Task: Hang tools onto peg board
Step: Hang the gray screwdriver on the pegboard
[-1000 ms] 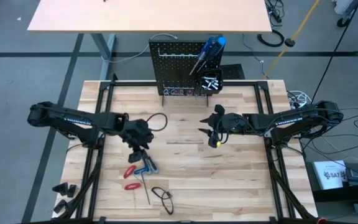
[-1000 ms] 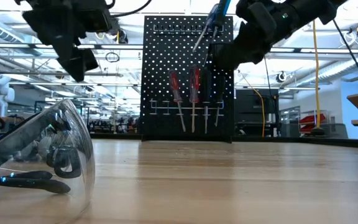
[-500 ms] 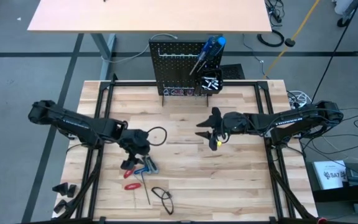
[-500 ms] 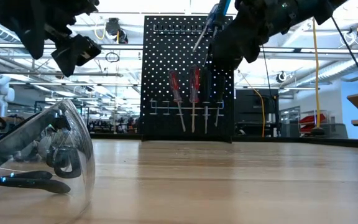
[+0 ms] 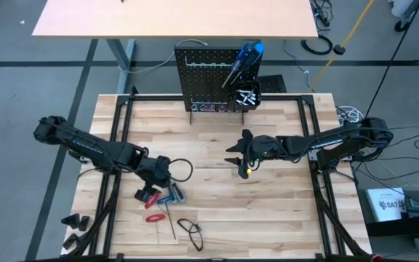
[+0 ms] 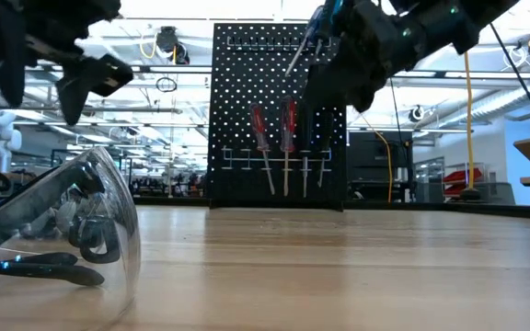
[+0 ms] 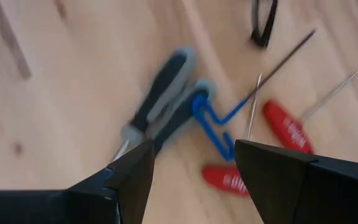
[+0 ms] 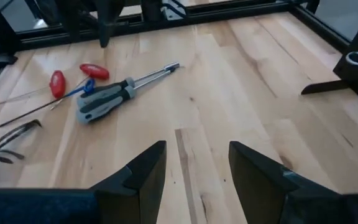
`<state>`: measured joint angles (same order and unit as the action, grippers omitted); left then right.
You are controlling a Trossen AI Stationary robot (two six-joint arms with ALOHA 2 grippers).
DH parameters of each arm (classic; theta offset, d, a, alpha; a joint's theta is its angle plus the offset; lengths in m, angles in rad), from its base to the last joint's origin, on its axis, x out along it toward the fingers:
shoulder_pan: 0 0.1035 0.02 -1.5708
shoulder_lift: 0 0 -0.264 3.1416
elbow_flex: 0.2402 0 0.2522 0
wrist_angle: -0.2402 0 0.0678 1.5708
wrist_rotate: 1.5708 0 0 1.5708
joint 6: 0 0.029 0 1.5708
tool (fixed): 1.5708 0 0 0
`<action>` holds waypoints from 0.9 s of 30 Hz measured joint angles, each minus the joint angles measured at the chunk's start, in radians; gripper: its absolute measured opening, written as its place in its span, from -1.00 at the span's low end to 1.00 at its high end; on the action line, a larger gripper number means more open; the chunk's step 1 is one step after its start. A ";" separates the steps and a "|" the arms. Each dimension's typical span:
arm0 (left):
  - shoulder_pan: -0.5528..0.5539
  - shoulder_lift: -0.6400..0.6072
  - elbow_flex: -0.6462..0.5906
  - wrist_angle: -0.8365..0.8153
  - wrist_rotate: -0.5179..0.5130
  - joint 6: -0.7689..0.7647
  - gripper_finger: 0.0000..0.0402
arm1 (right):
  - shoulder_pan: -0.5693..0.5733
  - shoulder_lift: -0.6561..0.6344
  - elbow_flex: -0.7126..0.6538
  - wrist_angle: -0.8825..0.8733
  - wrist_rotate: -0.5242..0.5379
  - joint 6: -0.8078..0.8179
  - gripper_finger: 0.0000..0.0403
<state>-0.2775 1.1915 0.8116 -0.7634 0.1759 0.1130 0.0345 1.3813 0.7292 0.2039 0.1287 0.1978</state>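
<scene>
Dropped lower and swung toward table's near-left: left gripper (image 5: 150, 191), arm stretched low, jaws spread, empty, poised over loose tools (image 5: 164, 198). Crept slightly leftward: right gripper (image 5: 238, 155), arm reaching in from right, jaws parted, holding nothing, mid-table. Pegboard (image 5: 209, 80) upright at far edge, screwdrivers (image 6: 275, 147) hung on it. Glasses (image 5: 190, 231) near front.
</scene>
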 joint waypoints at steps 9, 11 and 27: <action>-0.018 0.000 -0.014 -0.113 -0.069 0.042 0.14 | 0.000 0.103 0.000 0.078 0.000 -0.001 -0.17; -0.018 0.002 -0.028 -0.110 -0.089 0.088 0.14 | 0.000 0.114 0.000 0.078 0.000 -0.006 -0.17; 0.049 0.290 -0.042 -0.041 -0.182 0.370 0.13 | -0.001 0.118 0.000 0.081 0.000 -0.027 -0.17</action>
<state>-0.2290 1.4813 0.7700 -0.8043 -0.0063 0.4830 0.0334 1.4990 0.7292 0.2852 0.1291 0.1711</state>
